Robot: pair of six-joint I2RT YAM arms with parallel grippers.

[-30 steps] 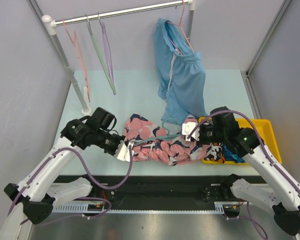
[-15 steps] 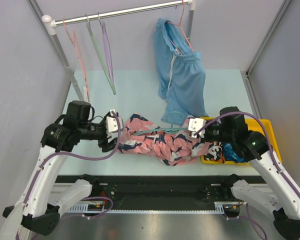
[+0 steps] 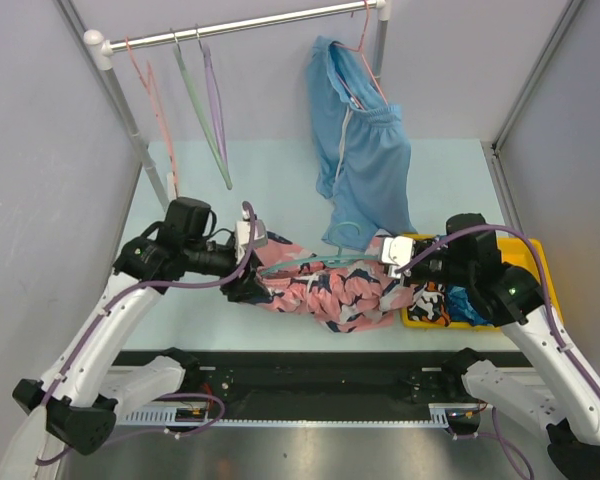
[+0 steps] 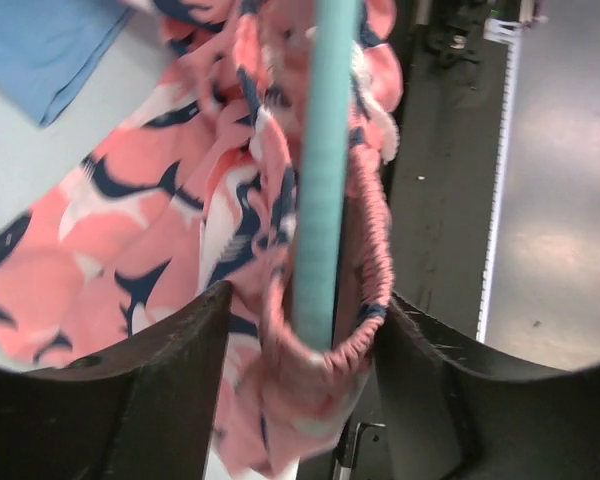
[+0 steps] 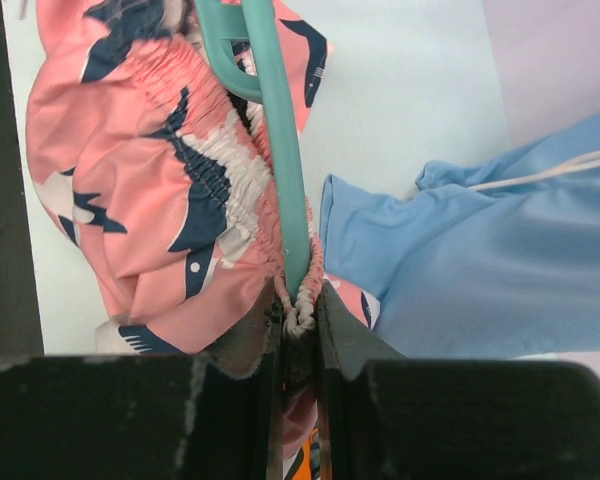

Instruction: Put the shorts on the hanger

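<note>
The pink shorts [image 3: 330, 292] with navy and white print hang bunched between my two grippers, low over the table's front. The teal hanger [image 3: 302, 265] runs through their waistband, its hook [image 3: 350, 226] pointing to the back. My left gripper [image 3: 248, 280] is open; the hanger's end [image 4: 325, 150] and the elastic waistband [image 4: 370, 230] lie between its fingers [image 4: 130, 400]. My right gripper [image 3: 392, 262] is shut on the shorts' waistband [image 5: 298, 315], with the other hanger end [image 5: 280, 150] pinched in the fabric.
Light-blue shorts [image 3: 365, 165] hang from the rail [image 3: 270, 22] at the back, reaching down to the hanger hook. Pink, pale green and purple hangers [image 3: 195, 100] hang at the rail's left. A yellow bin [image 3: 535, 262] with patterned clothes [image 3: 435, 302] stands under my right arm.
My left gripper let go, drew back to the left, then came right again onto the waistband and hanger end. My right gripper rose slightly with the shorts.
</note>
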